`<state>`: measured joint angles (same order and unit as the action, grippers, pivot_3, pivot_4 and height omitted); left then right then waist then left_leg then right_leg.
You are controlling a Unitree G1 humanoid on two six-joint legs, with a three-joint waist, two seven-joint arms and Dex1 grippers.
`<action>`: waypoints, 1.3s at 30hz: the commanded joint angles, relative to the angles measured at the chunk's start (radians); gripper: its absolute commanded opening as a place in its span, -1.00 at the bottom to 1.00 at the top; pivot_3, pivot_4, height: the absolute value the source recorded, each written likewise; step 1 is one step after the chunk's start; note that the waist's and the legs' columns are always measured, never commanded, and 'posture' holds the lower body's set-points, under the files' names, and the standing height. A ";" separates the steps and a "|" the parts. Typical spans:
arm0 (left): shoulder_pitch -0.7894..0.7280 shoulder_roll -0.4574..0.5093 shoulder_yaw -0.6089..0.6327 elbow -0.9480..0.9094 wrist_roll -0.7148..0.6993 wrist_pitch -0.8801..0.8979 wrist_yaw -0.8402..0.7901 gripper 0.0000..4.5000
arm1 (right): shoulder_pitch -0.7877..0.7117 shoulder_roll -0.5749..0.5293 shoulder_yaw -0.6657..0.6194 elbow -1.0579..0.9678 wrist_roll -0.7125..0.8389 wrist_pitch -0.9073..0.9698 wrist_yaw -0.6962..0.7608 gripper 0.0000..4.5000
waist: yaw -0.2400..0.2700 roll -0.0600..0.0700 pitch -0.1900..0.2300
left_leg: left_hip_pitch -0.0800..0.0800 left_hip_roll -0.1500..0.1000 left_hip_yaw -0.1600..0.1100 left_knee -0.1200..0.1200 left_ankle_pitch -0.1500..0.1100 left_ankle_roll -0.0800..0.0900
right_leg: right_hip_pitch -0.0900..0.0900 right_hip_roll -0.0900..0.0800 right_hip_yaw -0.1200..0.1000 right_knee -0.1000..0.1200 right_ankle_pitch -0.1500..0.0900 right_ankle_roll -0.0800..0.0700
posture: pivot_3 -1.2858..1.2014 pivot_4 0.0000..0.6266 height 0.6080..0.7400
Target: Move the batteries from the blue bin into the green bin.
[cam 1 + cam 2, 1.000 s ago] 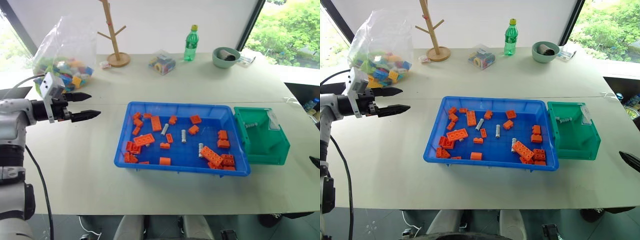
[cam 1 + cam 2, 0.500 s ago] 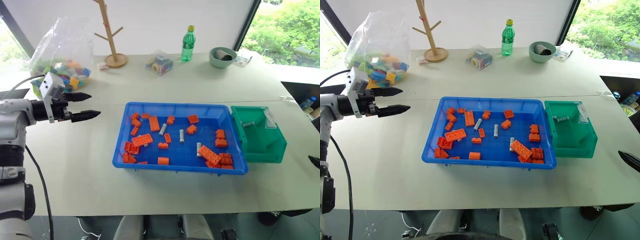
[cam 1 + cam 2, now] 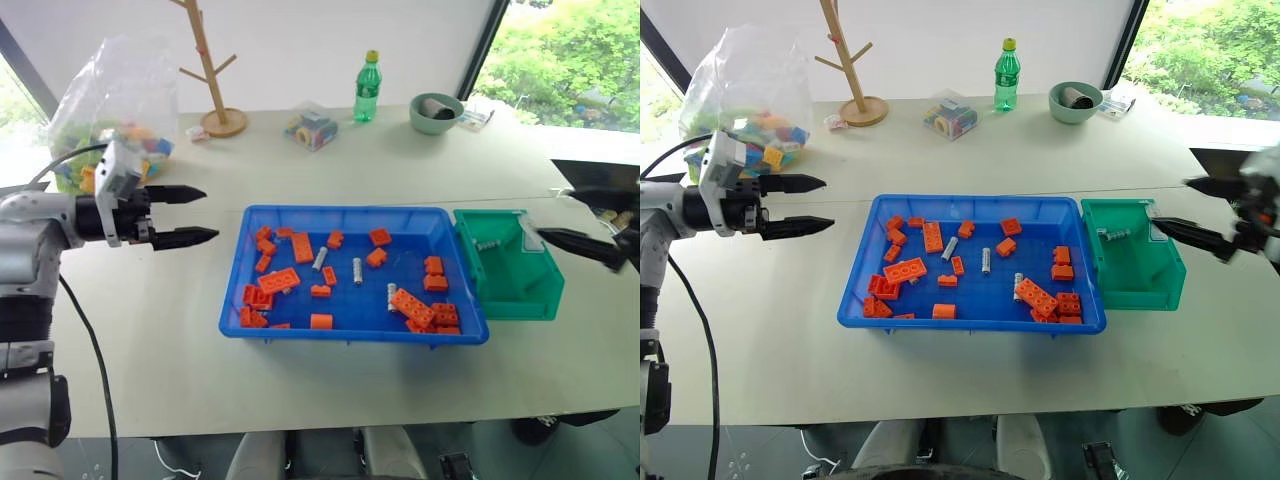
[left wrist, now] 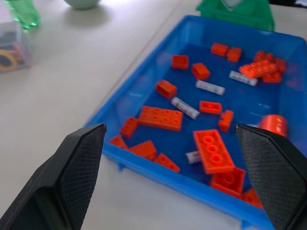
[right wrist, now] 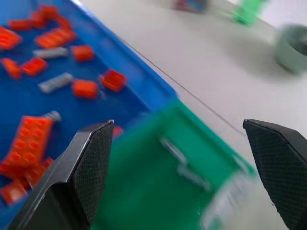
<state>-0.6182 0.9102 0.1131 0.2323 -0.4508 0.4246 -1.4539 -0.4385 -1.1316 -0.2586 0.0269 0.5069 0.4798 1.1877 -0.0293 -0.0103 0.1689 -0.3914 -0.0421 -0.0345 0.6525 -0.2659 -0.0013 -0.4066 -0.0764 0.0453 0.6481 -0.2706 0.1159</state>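
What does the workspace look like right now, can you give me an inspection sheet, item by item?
Surface: pale table, two panels meeting at a seam.
Job's things: blue bin mid-table, holding orange bricks and four loose batteries; green bin against its right end, two batteries inside.
Clutter: bag of coloured blocks, wooden peg stand, small clear box, green bottle, grey-green bowl, all along the far edge.
Grippers: left gripper open, beside the blue bin's left end; right gripper open, by the green bin; both empty.
Cables: black cable along the left arm.
Surroundings: windows with greenery behind.
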 commanded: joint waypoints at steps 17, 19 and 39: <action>0.065 0.085 0.002 -0.163 -0.035 -0.003 -0.082 1.00 | -0.545 0.670 0.622 0.410 -0.331 -0.217 0.100 0.96 | 0.009 -0.003 0.002 | -0.022 -0.002 0.001 0.012 0.000 0.000 | -0.020 -0.002 -0.002 0.008 0.001 0.000 | 0.03 -0.52 0.80; 0.070 0.088 0.006 -0.173 -0.042 0.006 -0.081 1.00 | -0.564 0.720 0.637 0.476 -0.370 -0.284 0.090 0.96 | 0.008 -0.003 0.002 | -0.021 -0.002 0.001 0.013 0.000 0.000 | -0.021 -0.002 -0.002 0.009 0.001 0.000 | 0.03 -0.52 0.80; 0.142 0.133 0.036 -0.258 -0.090 0.038 -0.077 1.00 | -0.584 0.946 0.730 0.679 -0.542 -0.591 0.132 0.96 | -0.017 -0.003 0.002 | -0.019 -0.002 0.001 0.012 0.000 0.000 | -0.023 -0.002 -0.003 0.015 0.001 -0.001 | 0.03 -0.52 0.80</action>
<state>-0.4761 1.0209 0.1058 -0.0017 -0.5174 0.4549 -1.5388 -1.0100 -0.1918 0.4680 0.6820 -0.0053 -0.0522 1.3455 -0.0463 -0.0137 0.1704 -0.4107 -0.0437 -0.0334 0.6647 -0.2659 -0.0017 -0.4298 -0.0780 0.0421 0.6629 -0.2700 0.1152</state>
